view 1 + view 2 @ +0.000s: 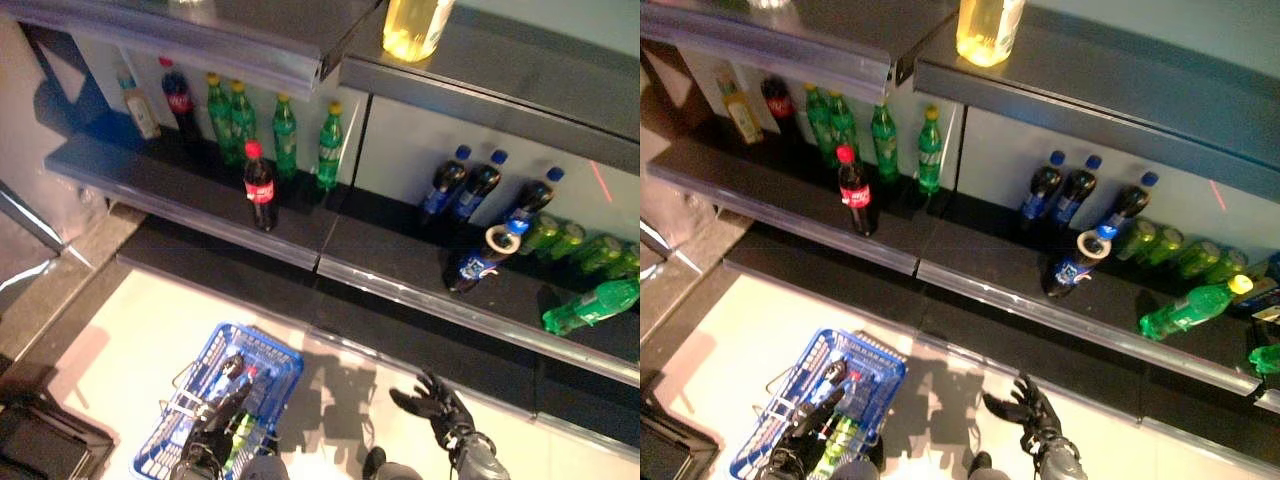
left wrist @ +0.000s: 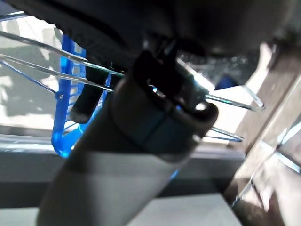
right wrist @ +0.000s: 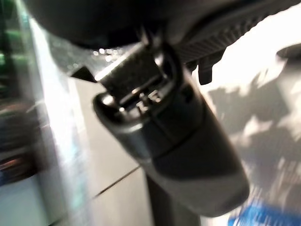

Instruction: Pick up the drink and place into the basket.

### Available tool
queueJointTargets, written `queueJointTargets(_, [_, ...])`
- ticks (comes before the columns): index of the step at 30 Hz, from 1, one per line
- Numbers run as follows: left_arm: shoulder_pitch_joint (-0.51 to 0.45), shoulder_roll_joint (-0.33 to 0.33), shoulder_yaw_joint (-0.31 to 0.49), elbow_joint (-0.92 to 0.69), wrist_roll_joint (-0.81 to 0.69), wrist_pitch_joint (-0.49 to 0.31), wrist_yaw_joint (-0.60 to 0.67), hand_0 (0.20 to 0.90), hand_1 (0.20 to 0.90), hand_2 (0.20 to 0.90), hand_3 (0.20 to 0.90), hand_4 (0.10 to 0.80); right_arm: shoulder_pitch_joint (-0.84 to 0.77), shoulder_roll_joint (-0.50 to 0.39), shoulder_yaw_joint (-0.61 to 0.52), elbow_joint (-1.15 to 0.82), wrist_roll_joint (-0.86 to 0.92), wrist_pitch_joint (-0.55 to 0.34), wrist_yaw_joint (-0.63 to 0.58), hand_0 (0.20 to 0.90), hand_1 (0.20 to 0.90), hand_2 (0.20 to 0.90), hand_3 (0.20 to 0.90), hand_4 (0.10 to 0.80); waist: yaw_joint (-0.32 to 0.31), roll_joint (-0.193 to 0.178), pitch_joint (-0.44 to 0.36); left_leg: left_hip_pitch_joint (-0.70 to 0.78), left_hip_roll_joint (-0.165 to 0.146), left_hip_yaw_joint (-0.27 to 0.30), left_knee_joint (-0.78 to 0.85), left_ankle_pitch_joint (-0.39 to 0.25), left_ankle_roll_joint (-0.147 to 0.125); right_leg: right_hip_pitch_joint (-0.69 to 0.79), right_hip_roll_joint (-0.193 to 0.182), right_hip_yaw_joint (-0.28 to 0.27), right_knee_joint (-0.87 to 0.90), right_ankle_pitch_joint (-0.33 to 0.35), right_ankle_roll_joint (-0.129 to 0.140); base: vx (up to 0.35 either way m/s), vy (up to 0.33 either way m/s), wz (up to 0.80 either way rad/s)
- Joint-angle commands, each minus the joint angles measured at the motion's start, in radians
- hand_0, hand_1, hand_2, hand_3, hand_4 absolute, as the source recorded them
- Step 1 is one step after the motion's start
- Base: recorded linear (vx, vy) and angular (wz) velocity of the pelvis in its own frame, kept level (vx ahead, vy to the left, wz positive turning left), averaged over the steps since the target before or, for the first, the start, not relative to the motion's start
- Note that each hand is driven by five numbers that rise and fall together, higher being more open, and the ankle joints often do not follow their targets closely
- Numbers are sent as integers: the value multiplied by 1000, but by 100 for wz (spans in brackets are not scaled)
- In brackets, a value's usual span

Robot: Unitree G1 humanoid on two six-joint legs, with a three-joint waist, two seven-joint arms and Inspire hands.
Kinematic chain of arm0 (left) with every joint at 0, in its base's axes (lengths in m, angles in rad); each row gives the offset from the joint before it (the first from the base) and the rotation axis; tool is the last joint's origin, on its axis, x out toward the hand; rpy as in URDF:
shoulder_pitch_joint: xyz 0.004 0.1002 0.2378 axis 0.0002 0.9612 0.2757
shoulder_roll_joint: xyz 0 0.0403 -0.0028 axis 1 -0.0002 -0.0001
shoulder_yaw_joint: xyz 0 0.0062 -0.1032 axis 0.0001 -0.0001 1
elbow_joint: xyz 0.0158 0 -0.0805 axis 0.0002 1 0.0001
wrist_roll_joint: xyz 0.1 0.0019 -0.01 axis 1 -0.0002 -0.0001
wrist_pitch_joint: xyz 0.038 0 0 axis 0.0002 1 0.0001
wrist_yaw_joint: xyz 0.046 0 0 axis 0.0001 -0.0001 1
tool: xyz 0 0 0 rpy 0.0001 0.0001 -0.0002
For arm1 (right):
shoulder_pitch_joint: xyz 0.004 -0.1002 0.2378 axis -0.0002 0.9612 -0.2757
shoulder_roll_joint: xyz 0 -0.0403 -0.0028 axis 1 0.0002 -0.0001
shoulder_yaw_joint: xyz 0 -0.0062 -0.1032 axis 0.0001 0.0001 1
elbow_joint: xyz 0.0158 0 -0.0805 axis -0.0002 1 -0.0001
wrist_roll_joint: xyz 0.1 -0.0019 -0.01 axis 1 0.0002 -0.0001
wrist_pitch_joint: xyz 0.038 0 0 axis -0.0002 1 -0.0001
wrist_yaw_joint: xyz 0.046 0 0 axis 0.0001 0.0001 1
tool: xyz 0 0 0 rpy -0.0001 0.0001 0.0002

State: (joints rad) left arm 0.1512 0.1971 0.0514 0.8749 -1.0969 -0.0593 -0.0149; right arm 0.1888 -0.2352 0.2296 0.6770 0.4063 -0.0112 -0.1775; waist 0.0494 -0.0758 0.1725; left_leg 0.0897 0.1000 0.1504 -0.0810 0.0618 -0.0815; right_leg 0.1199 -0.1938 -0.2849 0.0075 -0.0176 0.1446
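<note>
A red-capped cola bottle (image 1: 260,186) is standing upright at the front edge of the middle shelf (image 1: 200,215), apart from the row of green bottles (image 1: 285,135) lined up behind it against the shelf's back wall. Neither hand is touching it. Below the shelf, on the pale floor, a blue wire basket (image 1: 215,400) is sitting with several bottles already lying inside it. The left hand (image 1: 222,410) is reaching over the basket with its fingers curled around the basket's wire handle, which the left wrist view shows passing just under the fingers. The right hand (image 1: 432,402) is hovering above the floor to the right of the basket, well below the shelf, with its fingers spread and relaxed and holding nothing. Further right on the shelf, three blue-capped dark bottles (image 1: 478,190) are standing at the back, another dark bottle (image 1: 478,262) is standing in front of them, and a green bottle (image 1: 590,305) is standing upright.
</note>
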Motion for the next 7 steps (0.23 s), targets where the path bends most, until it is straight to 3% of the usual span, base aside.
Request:
queueJointTargets(1, [-36, -12, -27, -57, 46, -76, -58, 300, 300, 300, 200, 100, -48, -27, 23, 55, -207, -39, -73, 900, 900, 900, 900, 800, 2, 49, -48, 1, 16, 59, 17, -22, 1, -11, -7, 6, 24, 28, 1, 0, 0, 0])
queueJointTargets(7, [-89, -34, 9, 111, -28, -65, -53, 300, 300, 300, 200, 100, -89, 15, 18, 322, -167, -33, -58, 900, 900, 900, 900, 800, 5, 57, -62, 9, 25, 67, 1, -22, -8, 5, -15, -14, 0, 34, 7, 0, 0, 0])
